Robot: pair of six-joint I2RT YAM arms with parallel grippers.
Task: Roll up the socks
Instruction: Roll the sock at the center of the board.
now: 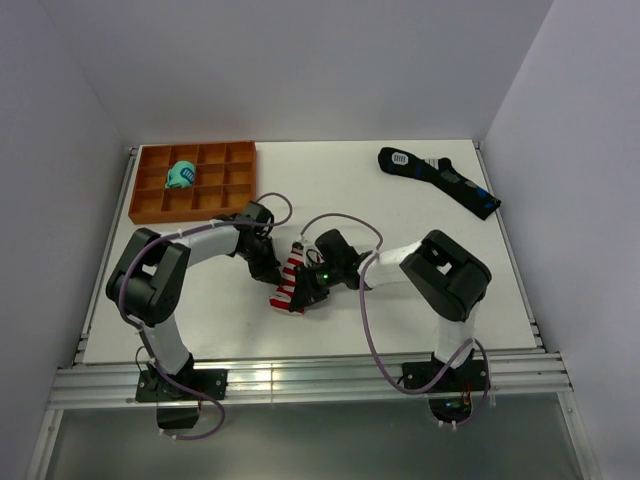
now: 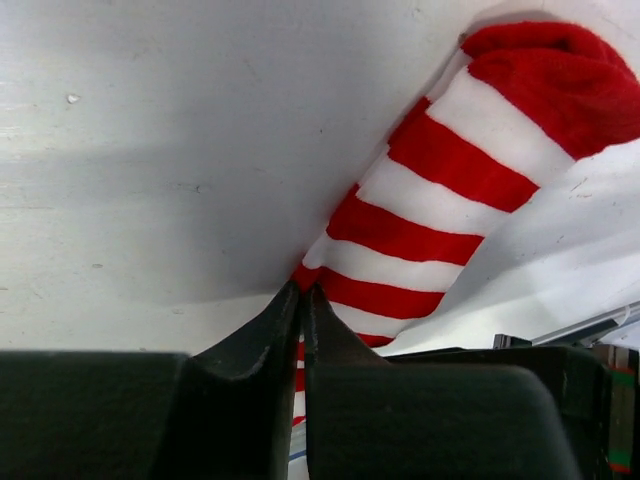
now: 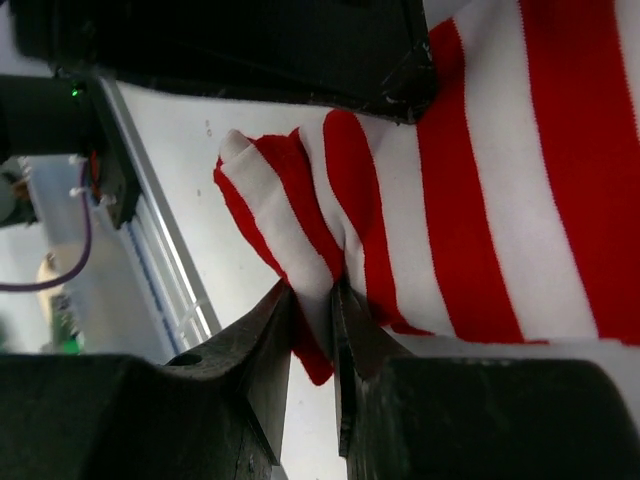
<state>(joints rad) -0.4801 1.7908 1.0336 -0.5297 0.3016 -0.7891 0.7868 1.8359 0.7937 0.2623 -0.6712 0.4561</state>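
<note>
- Top external: socks (image 1: 290,278) lie on the table (image 1: 420,215).
- Left end effector (image 2: 303,295) pinches their striped edge; they stretch ahead, rightward.
- Right end effector (image 3: 312,300) clamps a fold.

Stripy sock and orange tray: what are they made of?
The sock looks like soft knitted fabric with a matte finish: fine stitches show in the stripes and it bunches into folds. The tray is probably hard plastic, going by its even orange colour and thin straight dividers, but it is too small to be sure.
</note>
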